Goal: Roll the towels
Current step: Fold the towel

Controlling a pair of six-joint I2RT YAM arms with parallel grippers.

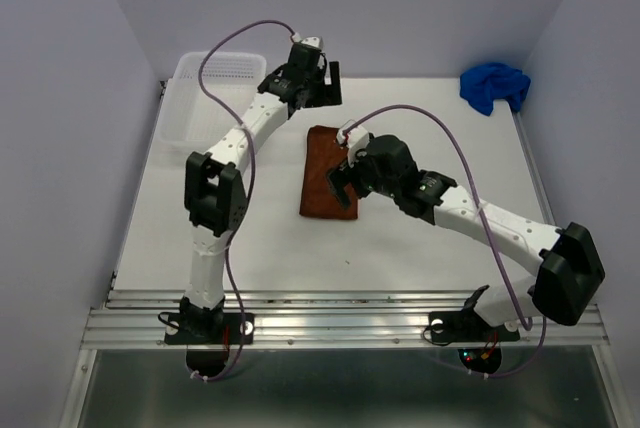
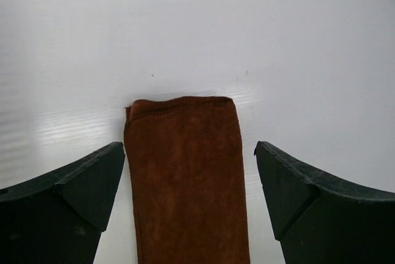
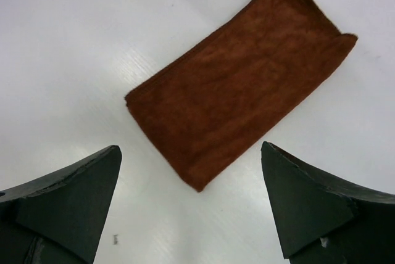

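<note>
The rust-brown towel (image 1: 326, 180) lies flat as a long folded rectangle in the middle of the table. The blue towel (image 1: 495, 86) sits crumpled in a heap at the far right corner. My left gripper (image 1: 322, 98) hovers open over the brown towel's far end. In the left wrist view the brown towel (image 2: 185, 184) runs between the spread fingers of the left gripper (image 2: 189, 153) without touching them. My right gripper (image 1: 345, 173) is open above that towel's right edge. In the right wrist view a corner of the brown towel (image 3: 241, 85) points toward the wide gap of the right gripper (image 3: 191, 150), with nothing held.
A white perforated basket (image 1: 205, 98) stands at the far left corner, beside the left arm's forearm. Purple cables loop above both arms. Walls close in the table on the left, right and back.
</note>
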